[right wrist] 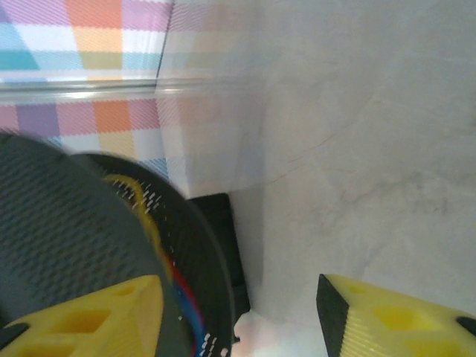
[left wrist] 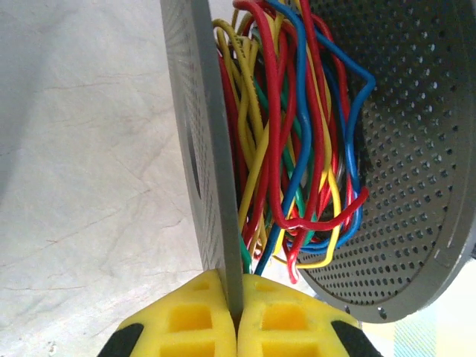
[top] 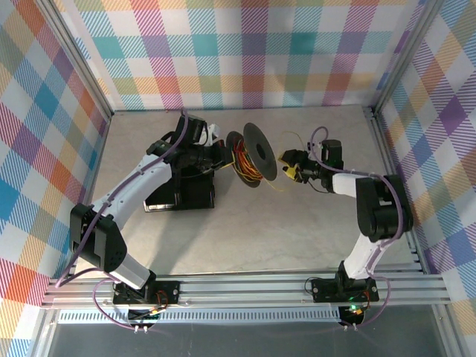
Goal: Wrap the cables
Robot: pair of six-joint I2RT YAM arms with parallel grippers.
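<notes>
- One flange rim of the grey spool (top: 260,152) is clamped in the left gripper (left wrist: 236,316).
- Cables (left wrist: 297,149) bunched loosely between the flanges, mid-bench (top: 297,223): red, yellow, blue, green.
- Right gripper (right wrist: 238,312) spread apart, just beside the spool.

Top cam is looking down from above and behind the bases (top: 145,288), covering the table (top: 297,223). Left wrist cam is sitting close, looking along the spool (left wrist: 212,149) flange at the cables (left wrist: 297,149). Right wrist cam is looking close past the spool onto the table. All three are sharing the spool.
</notes>
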